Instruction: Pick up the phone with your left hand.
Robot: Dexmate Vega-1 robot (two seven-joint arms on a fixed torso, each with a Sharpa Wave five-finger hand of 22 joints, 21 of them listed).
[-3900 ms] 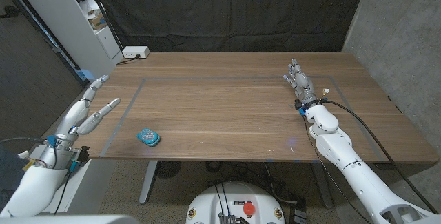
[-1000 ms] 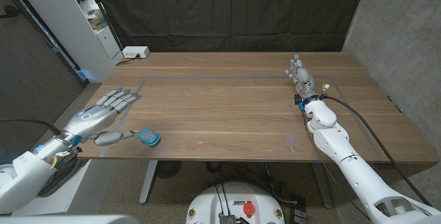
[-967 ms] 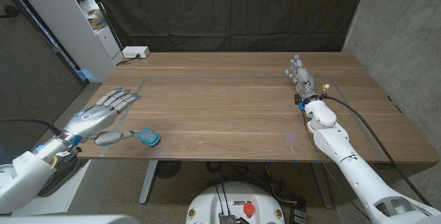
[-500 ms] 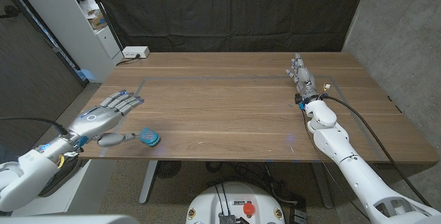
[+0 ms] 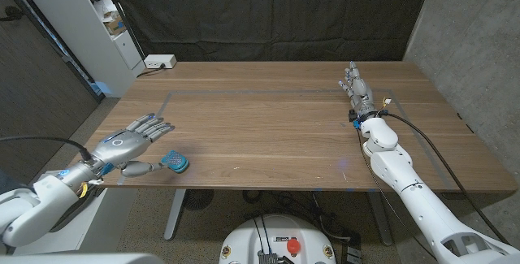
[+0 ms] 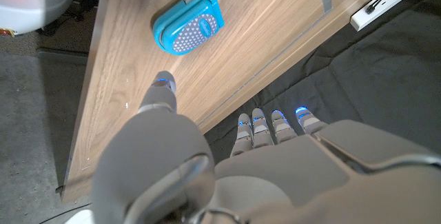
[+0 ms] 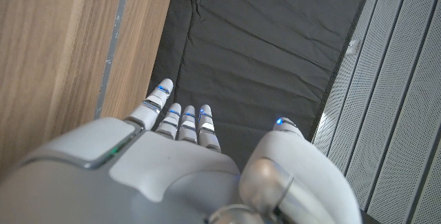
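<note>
Left hand closing in on the phone, nothing held.
The phone (image 5: 174, 162), a small teal unit, lies flat near the worktop's (image 5: 268, 134) front edge. The left hand (image 5: 130, 145) hovers just beside it, fingers spread and empty, thumb tip close to the casing but apparently not touching. Best approach, as a judgement: shift the palm over the phone, then pinch across its narrow sides, since the front edge leaves little margin. Farther back, the right hand (image 5: 357, 93) is open and idle, well apart.
</note>
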